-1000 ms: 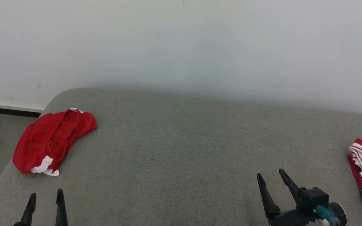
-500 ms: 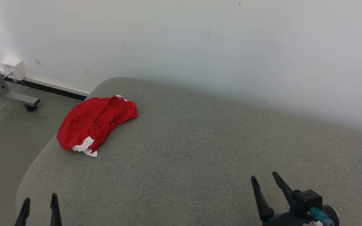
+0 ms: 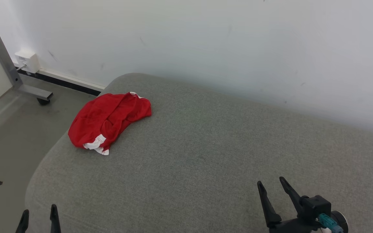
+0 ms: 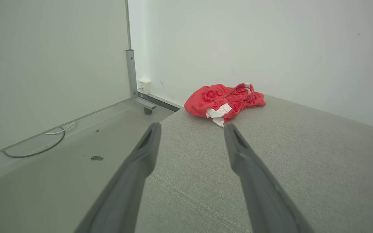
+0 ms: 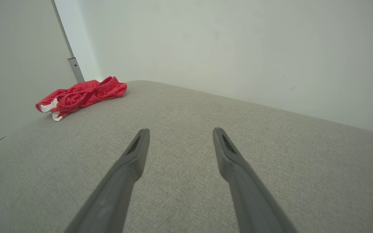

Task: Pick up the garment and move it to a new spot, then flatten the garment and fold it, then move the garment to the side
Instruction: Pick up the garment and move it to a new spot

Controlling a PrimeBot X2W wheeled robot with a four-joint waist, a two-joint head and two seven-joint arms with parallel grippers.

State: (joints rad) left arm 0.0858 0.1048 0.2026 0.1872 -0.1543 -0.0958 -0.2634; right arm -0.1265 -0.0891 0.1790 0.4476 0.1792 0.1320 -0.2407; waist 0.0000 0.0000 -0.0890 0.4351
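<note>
Grey soft cushion [image 3: 206, 155] lay under us, with a white wall [image 3: 206, 38] behind it. Our left gripper [image 3: 39, 208] was wide open and held nothing, low over the near corner. Our right gripper [image 3: 270, 180] was wide open and empty too, over a bare part. We think both were open so they could grab. The red garment [image 3: 108, 119] sat in a crumpled heap far ahead of the left gripper, a little to its right, near the cushion's far corner. From the right gripper it was far ahead and off to the left. Nothing touched it. Past that edge was the floor [image 3: 8, 136]. We think the left gripper should go first, since it was closer.
</note>
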